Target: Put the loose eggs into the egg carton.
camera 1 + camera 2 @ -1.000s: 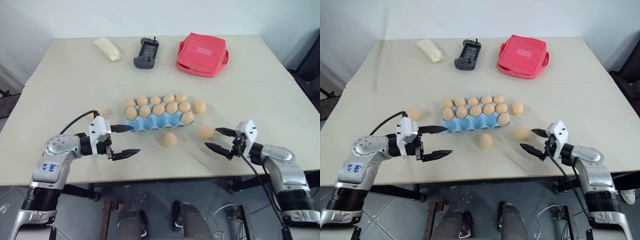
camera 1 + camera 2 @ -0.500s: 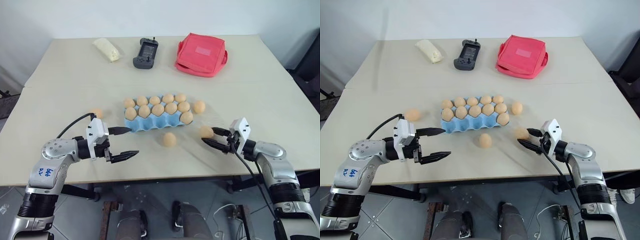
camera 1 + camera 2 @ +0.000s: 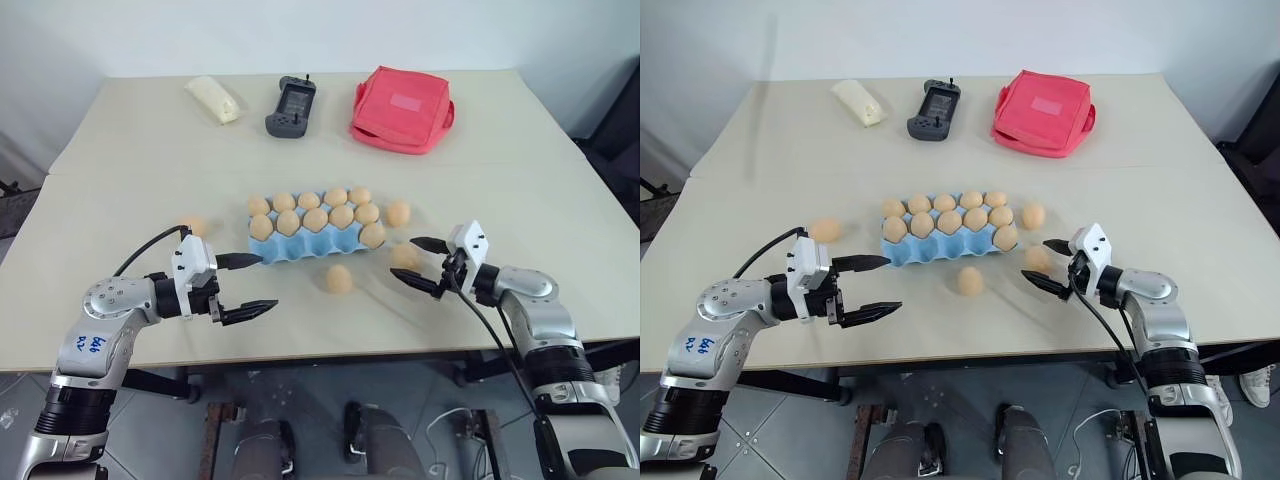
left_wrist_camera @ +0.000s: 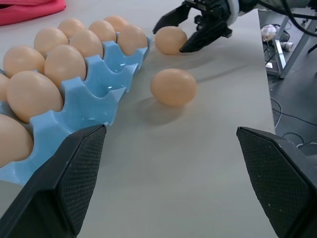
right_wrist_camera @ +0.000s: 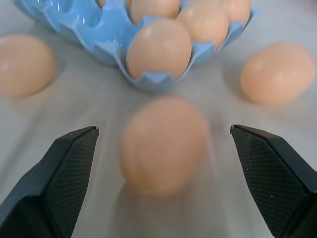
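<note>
The right gripper (image 3: 1050, 264) is spread wide around a loose egg (image 3: 1037, 257) on the table (image 3: 1160, 210), fingers either side and not touching it. The left gripper (image 3: 875, 287) hangs wide apart too, empty, at seven o'clock from the blue egg carton (image 3: 940, 250). Another loose egg (image 3: 970, 281) lies at six o'clock of the carton.

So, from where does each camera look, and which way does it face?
Head cameras, left and right eye: above, facing forward and down at the table; both arms show.
Left wrist: low behind the open left gripper, facing along the egg carton toward the right gripper.
Right wrist: low behind the open right gripper, facing the nearest loose egg and the carton's end.
Shared: both wrist views show that egg and the carton.
</note>
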Robot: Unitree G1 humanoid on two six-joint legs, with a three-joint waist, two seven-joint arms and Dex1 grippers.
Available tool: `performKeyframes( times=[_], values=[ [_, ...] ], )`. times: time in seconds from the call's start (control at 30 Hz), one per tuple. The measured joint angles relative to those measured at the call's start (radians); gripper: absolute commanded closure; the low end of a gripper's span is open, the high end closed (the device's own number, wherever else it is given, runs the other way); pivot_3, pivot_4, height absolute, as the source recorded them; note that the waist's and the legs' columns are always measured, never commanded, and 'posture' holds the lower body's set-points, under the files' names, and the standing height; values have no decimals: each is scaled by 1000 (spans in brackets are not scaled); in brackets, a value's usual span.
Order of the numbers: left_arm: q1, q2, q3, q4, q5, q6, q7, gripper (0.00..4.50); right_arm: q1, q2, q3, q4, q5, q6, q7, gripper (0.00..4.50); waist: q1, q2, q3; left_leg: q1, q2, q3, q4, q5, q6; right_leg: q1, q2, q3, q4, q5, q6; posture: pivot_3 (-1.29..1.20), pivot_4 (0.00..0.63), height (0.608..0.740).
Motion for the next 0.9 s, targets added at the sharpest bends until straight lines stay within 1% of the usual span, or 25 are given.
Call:
performKeyframes(
  times=[0.1, 0.23, 0.3, 0.43, 0.6, 0.67, 0.77, 0.83, 0.9],
  values=[
    [0, 4, 3, 0, 0, 2, 0, 0, -17, 26, 16, 28, -9, -14, 7, 596, 0, 0, 0, 0, 0, 0, 0, 1, 2, 0, 0, 0, 0, 0, 0, 0, 150, 740],
    [0, 5, 4, -1, -1, 2, 0, 0, -20, 45, 33, 35, -9, -21, 16, 1908, 0, 0, 0, 0, 0, 0, 0, 1, 2, 0, 0, 0, 0, 0, 0, 0, 150, 740],
    [0, 5, 6, -1, -1, 2, 1, 0, -17, 43, 33, 14, -6, -12, 17, 1908, 0, 0, 0, 0, 0, 0, 0, 1, 1, 0, 0, 0, 0, 0, 0, 0, 150, 740],
    [4, 5, 12, -4, -1, 2, 5, 0, -11, 24, 32, -98, 27, 45, 28, 1908, -1, 0, 0, 0, 0, 0, 0, 0, 0, 0, 0, 0, 0, 0, 0, 0, 150, 740],
    [36, 5, 41, -18, -1, 2, 24, 0, -3, 12, 35, -287, 116, 197, 64, 1908, -2, 0, 0, 0, 0, 0, 0, -1, 0, 0, 0, 0, 0, 0, 0, 0, 150, 740],
    [44, 5, 46, -29, -1, 2, 28, 0, -37, 46, 36, -326, 142, 242, 47, 1908, -3, 0, 0, 0, 0, 0, 0, -1, -2, 0, 0, 0, 1, 0, 0, 0, 150, 740],
    [45, 5, 47, -34, -1, 2, 40, 0, -118, 151, 56, -324, 142, 259, -26, 1908, -5, 0, 0, 0, 1, -1, 0, -1, -2, -1, -1, 0, 3, 1, -2, 0, 150, 740],
    [48, 5, 48, -38, 0, 2, 46, 0, -163, 189, 89, -269, 100, 221, -62, 1908, -4, 0, 0, 0, 1, -1, 0, 0, -3, -2, -1, 0, 4, 0, -3, 0, 150, 740],
    [54, 6, 51, -44, 0, 2, 53, 0, -206, 216, 119, -167, 38, 163, -97, 1908, -2, 0, 0, 0, 0, -1, 0, 0, -3, -2, -1, -1, 3, 1, -3, 0, 150, 740]
  ],
)
